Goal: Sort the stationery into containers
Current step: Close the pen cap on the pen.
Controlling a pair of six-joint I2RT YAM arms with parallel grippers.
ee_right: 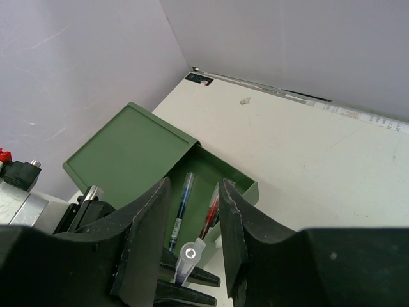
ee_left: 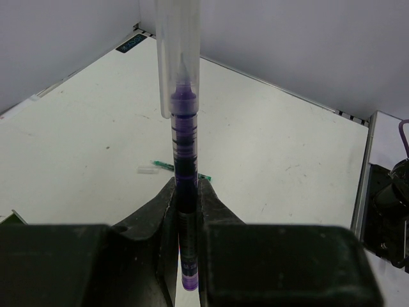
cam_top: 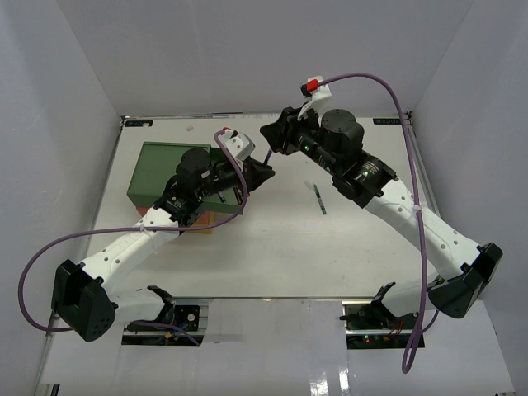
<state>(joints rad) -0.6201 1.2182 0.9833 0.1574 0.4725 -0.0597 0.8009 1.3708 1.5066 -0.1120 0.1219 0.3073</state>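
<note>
4 thin plastic pens show: purple pen, green pen, blue pen, red pen. 1 boxy green-topped drawer stack.

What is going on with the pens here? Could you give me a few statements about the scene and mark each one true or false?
1. The left gripper is clamped on a purple pen. True.
2. The right gripper holds a pen as well. False: it is open and empty.
3. The green drawer is pulled open, with a blue pen and a red pen lying inside. True.
4. No pen is left on the table. False: a green pen lies there.
</note>
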